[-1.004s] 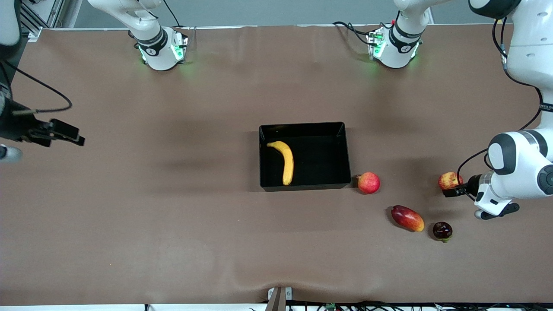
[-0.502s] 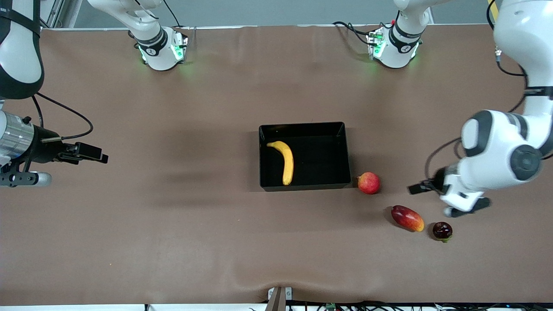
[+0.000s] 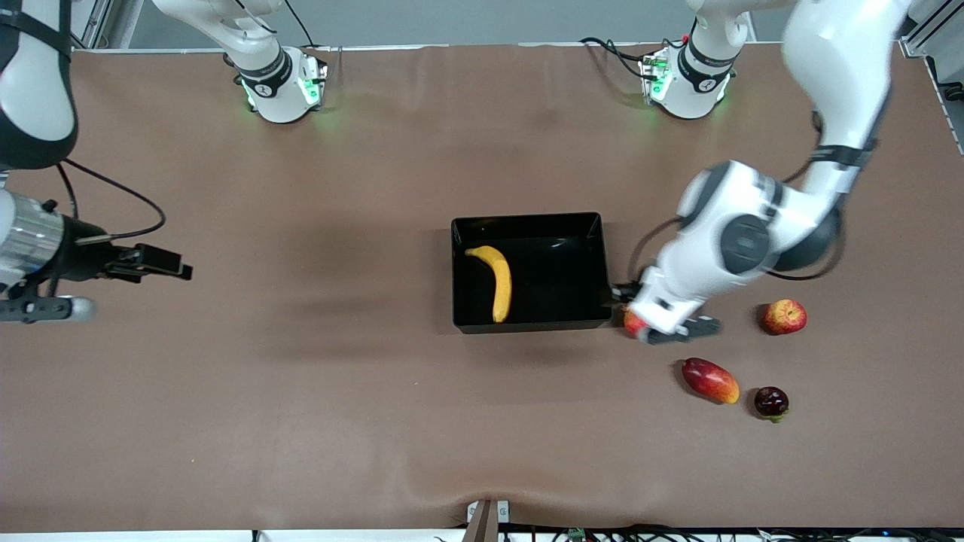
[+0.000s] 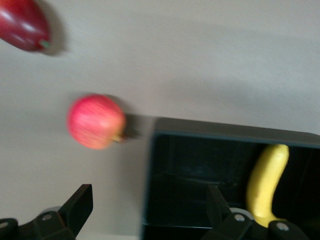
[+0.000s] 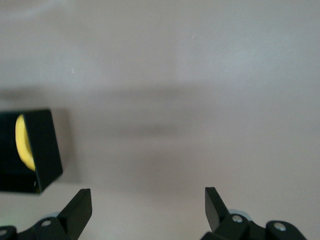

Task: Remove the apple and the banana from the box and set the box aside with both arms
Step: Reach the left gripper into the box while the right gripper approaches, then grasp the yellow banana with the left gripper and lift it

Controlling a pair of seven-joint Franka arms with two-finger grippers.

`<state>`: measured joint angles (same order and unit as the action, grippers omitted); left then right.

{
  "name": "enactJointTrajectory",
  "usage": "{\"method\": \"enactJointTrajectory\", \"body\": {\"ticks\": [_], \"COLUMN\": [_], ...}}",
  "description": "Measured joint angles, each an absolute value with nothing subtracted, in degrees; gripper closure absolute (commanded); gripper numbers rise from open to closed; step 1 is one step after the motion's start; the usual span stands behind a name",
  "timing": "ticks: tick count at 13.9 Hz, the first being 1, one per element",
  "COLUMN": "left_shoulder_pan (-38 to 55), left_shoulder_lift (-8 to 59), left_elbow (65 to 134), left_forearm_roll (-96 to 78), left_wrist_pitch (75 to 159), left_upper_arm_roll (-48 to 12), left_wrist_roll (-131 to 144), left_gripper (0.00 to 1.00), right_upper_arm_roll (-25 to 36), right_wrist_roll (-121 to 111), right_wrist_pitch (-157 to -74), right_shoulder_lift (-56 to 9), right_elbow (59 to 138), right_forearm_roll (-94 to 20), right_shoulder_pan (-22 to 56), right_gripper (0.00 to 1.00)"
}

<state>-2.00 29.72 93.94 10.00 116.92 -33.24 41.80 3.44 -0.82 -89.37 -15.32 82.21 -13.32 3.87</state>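
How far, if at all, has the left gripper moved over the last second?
Yes. The left gripper has swung from beside the apple toward the box, and now hangs open over its wall nearest the left arm's end.

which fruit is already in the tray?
Only the banana: it lies inside the black tray. The apple and other fruits sit on the table.

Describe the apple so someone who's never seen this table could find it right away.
Start at the black tray mid-table with the banana in it, then go toward the left arm's end, past the pinkish-red fruit beside the tray. The apple is the small round red one with yellow patches; the oval mango-like fruit and the dark round fruit lie nearer the camera.
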Motion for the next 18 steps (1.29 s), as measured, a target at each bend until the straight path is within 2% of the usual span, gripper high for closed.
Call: {"method": "enactJointTrajectory", "body": {"ticks": [5, 11, 14, 15, 16, 18], "left_shoulder_pan": [10.6, 18.1, 20.7, 21.3, 21.9, 22.8], "left_shoulder_lift": [36.4, 43.6, 45.8, 46.2, 46.4, 46.6], "left_elbow": [94.9, 94.8, 94.8, 94.7, 94.7, 94.6], "left_forearm_roll": [17.2, 25.5, 26.2, 26.2, 26.2, 26.3], "left_wrist_pitch": [126.4, 133.4, 135.0, 135.4, 135.6, 135.7], "left_upper_arm_roll": [-31.3, -30.2, -29.5, -29.2, -28.7, -27.9], "left_wrist_roll": [59.6, 72.1, 74.5, 74.6, 74.6, 74.6], "left_gripper": [0.0, 0.0, 0.0, 0.06, 0.26, 0.81], "right_upper_arm_roll": [3.2, 2.7, 2.7, 2.7, 2.8, 3.2], "right_wrist_roll": [-0.9, -1.1, -2.8, -3.0, -3.3, -3.9], "right_wrist_pitch": [-78.3, -65.8, -63.7, -63.6, -63.5, -62.9], "right_shoulder_lift": [-15.3, -15.8, -16.8, -17.0, -17.0, -17.1], "right_elbow": [82.2, 82.3, 82.3, 82.3, 82.3, 82.3], "right_forearm_roll": [-13.4, -14.1, -14.2, -14.2, -14.2, -14.3], "right_shoulder_pan": [6.1, 14.0, 18.3, 18.8, 18.8, 18.5], "right_gripper": [0.0, 0.0, 0.0, 0.0, 0.0, 0.0]}}
